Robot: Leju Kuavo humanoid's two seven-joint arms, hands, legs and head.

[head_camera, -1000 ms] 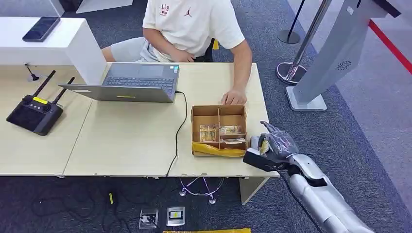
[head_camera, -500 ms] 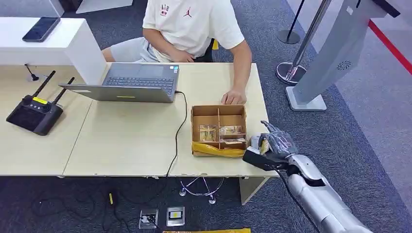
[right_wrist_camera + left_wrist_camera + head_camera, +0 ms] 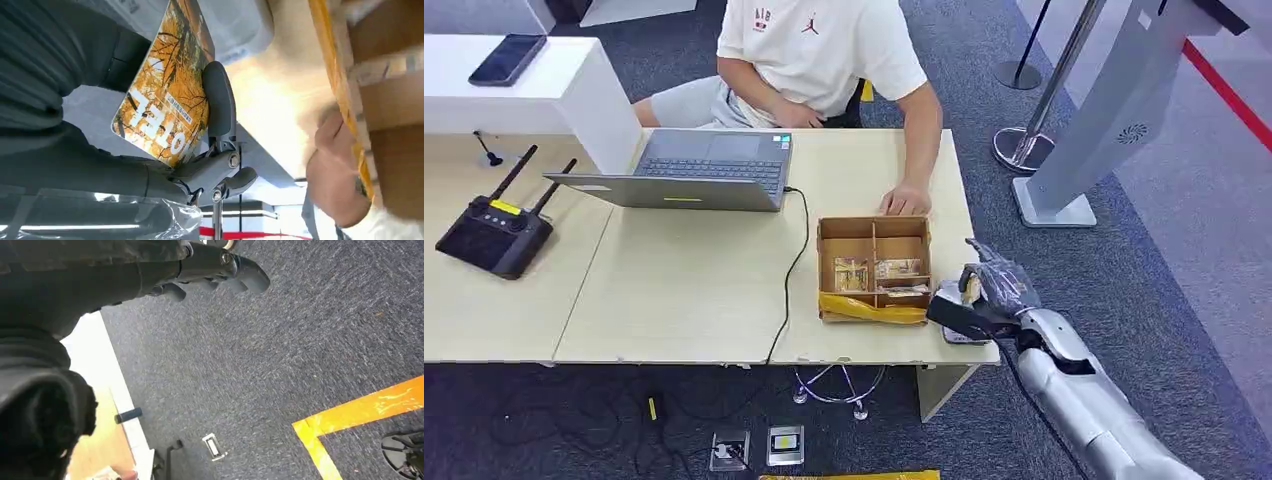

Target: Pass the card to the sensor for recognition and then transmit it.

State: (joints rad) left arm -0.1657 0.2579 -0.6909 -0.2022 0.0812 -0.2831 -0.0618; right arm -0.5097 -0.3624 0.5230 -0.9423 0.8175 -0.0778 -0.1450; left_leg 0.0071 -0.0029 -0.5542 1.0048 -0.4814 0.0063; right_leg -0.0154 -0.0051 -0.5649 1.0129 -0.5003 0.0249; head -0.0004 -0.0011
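The right hand point(image 3: 984, 300) pinches the card point(image 3: 162, 102), thumb against fingers, an orange card with white lettering. It has drifted a touch right and up since a second ago, now over the grey sensor point(image 3: 959, 325) at the counter point(image 3: 694, 290) corner, just right of the box point(image 3: 874, 268). The person's hand point(image 3: 906, 201) rests beyond the box, unmoved. The left hand point(image 3: 210, 265) hangs over the carpet, fingers open, holding nothing.
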